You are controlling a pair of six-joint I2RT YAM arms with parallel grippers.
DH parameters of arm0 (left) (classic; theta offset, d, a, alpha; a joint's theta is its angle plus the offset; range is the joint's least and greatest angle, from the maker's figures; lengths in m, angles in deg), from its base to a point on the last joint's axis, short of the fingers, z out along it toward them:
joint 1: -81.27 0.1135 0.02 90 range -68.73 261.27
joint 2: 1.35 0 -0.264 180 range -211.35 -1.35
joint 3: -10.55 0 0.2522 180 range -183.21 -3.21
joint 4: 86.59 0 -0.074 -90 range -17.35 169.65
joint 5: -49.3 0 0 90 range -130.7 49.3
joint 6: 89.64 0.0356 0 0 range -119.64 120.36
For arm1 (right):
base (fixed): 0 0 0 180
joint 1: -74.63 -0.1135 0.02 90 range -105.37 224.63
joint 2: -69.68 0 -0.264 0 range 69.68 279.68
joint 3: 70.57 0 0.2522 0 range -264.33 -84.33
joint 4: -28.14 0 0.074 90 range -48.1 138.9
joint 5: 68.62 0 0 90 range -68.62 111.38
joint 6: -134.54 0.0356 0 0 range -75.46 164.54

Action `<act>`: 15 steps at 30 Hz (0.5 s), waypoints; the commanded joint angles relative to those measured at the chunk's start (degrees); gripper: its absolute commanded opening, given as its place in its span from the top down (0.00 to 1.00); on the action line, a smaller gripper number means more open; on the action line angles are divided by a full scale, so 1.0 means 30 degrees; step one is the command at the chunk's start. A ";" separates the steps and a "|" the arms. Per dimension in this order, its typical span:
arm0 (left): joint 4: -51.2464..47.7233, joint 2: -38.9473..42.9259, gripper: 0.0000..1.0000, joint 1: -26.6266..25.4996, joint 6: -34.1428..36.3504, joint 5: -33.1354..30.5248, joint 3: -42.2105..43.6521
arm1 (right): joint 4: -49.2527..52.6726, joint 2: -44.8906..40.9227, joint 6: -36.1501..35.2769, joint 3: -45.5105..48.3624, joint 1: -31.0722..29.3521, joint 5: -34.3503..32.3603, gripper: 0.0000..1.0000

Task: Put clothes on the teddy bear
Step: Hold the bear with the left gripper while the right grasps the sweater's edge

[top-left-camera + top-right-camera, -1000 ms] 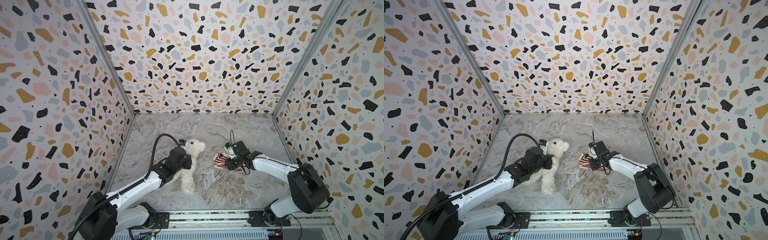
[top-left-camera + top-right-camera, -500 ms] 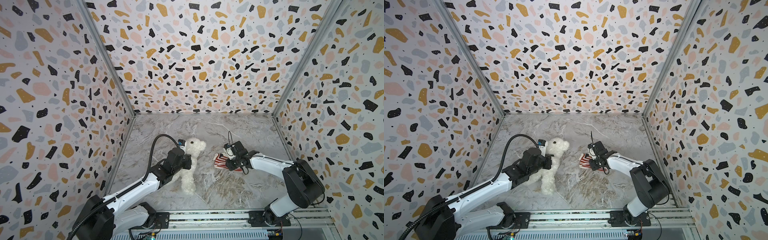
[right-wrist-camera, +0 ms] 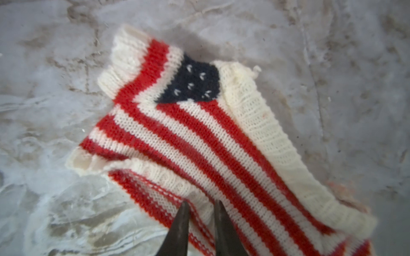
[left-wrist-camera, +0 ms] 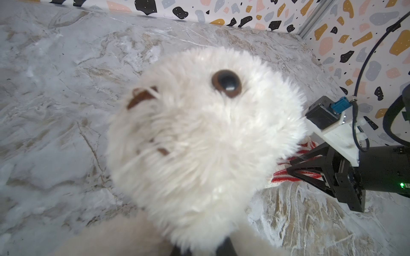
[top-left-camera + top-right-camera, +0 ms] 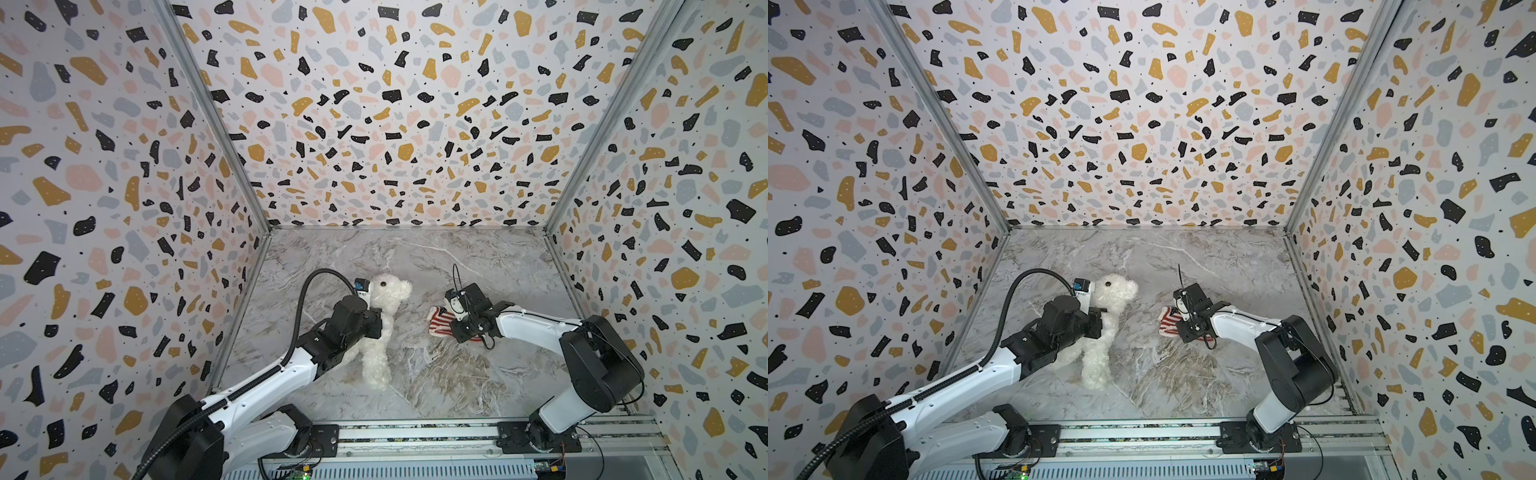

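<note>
Down at the front, the metal rail (image 5: 415,440) carries both arm bases. From there the left arm (image 5: 266,374) reaches up and in, and its left gripper (image 5: 376,322) is buried in white fur. It is clamped on the teddy bear (image 5: 385,334) just under the head. 2 dark fingertips poke out below the chin in the left wrist view.

The bear sits left of centre on the marble floor (image 5: 415,257). A leg stretches toward the rail and the head is lifted toward the back. Both top views show it side-on, 1 dark eye showing. Up close its face (image 4: 199,133) fills the left wrist view, brown nose and all.

Over to the right and clear of the bear lies the striped sweater (image 5: 442,322) on the marble. The right gripper (image 5: 456,331) is on its near edge. The right wrist view has the detail: red and cream stripes, a navy patch with white flecks, ribbed cream borders (image 3: 199,137). The 2 dark tips of the gripper (image 3: 200,212) stand close together, closing, with knit not yet pinched in the narrow gap between them.

Behind it all, the terrazzo-patterned back wall (image 5: 395,124) closes the cell.
</note>
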 commanded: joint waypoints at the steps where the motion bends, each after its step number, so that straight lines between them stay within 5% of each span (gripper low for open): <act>1: 0.1020 0.0485 1.00 -0.0070 0.0091 -0.0277 -0.0019 | 0.0367 0.0128 0.0202 -0.0708 -0.0269 -0.0380 0.82; 8: 0.0786 0.0717 1.00 -0.0077 0.0207 -0.0539 -0.0168 | -0.0248 -0.0052 0.1756 -0.0488 -0.0828 -0.0792 0.91; 15: 0.0786 0.0809 1.00 -0.0070 0.0176 -0.0672 -0.0046 | -0.4263 -0.1262 0.4837 0.1079 -0.1280 0.1612 0.97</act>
